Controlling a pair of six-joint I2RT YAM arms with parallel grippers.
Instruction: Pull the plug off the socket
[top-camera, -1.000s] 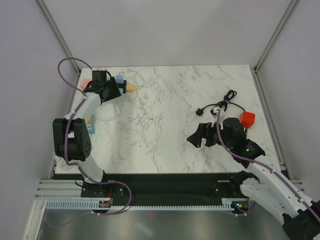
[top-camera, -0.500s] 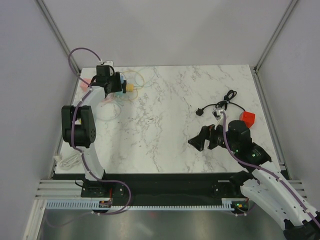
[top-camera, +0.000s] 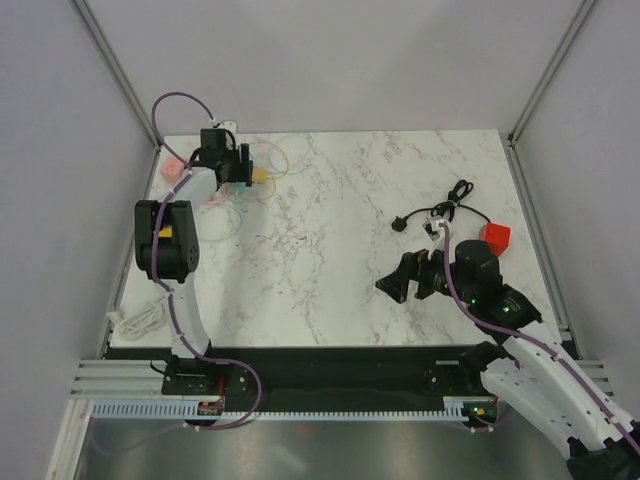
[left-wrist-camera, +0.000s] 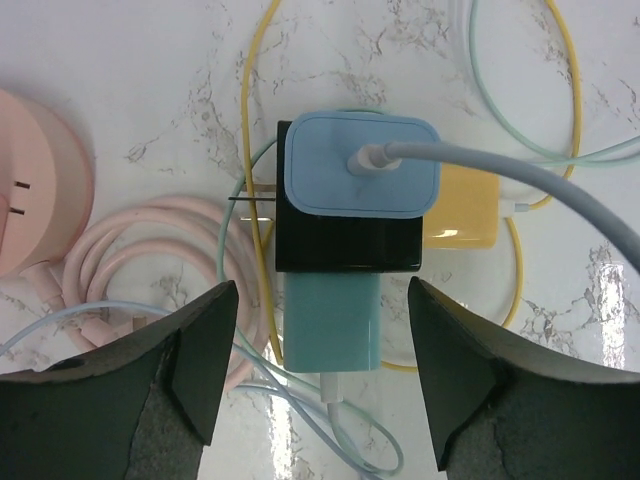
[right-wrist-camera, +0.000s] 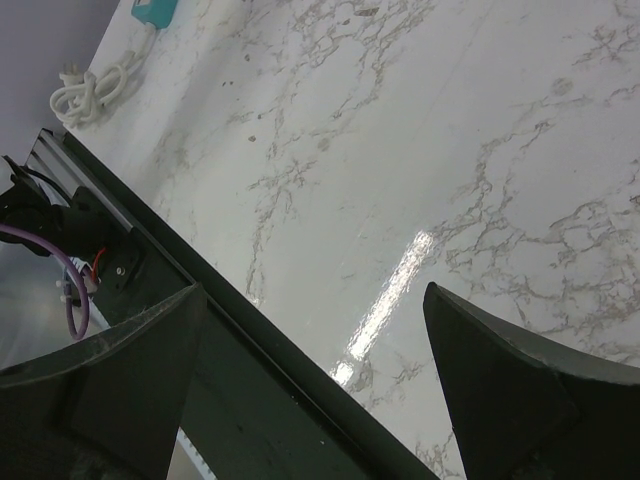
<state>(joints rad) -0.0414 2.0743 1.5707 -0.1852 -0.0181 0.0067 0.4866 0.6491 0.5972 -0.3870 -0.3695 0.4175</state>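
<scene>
Left wrist view: left gripper (left-wrist-camera: 322, 300) hangs spread and empty, straddling the black socket (left-wrist-camera: 345, 242) at the far-left corner of the table (top-camera: 330, 250). The blue plug (left-wrist-camera: 360, 165) sits on the socket beside a yellow charger (left-wrist-camera: 462, 208), so the gripper looks lined up to close on the plug. Further right, right gripper (right-wrist-camera: 315, 295) is spread, empty and raised over the table, well apart, probably just out of the way.

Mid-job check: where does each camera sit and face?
Top external: above, behind the bases, looking down on the white marble table; both arms show.
Left wrist: down on the light blue plug atop the black socket block; left gripper flanks it.
Right wrist: across bare marble toward the near rail; right gripper frames it.
Shared: coiled white cable, top and right wrist.
</scene>
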